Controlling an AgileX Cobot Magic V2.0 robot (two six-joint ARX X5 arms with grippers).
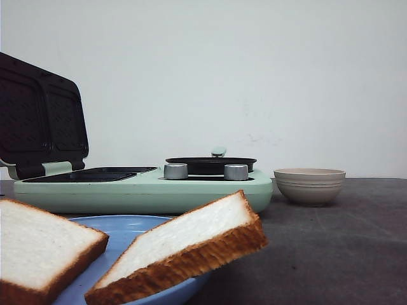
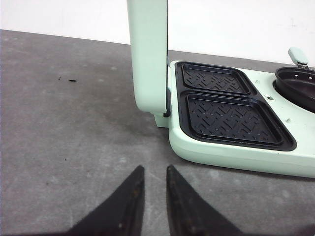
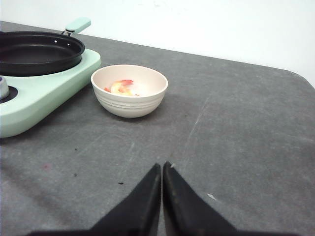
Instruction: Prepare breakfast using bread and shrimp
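Two thick slices of white bread lie on a blue plate point(image 1: 130, 227) at the front left: one flat point(image 1: 38, 244), the other point(image 1: 184, 244) leaning on the plate's rim. The shrimp point(image 3: 123, 87), small orange-pink pieces, lie in the beige ribbed bowl point(image 3: 129, 104), which also shows in the front view point(image 1: 310, 185). My left gripper point(image 2: 154, 169) is empty, its jaws a narrow gap apart, low over the table just short of the mint-green cooker point(image 2: 236, 155). My right gripper point(image 3: 162, 166) is shut and empty over bare table, short of the bowl. Neither gripper shows in the front view.
The cooker point(image 1: 146, 190) stands mid-table with its lid point(image 1: 41, 117) raised at the left over two black ribbed grill plates point(image 2: 231, 118). A black pan point(image 1: 210, 165) sits on its right half behind two silver knobs point(image 1: 236, 172). The table is grey.
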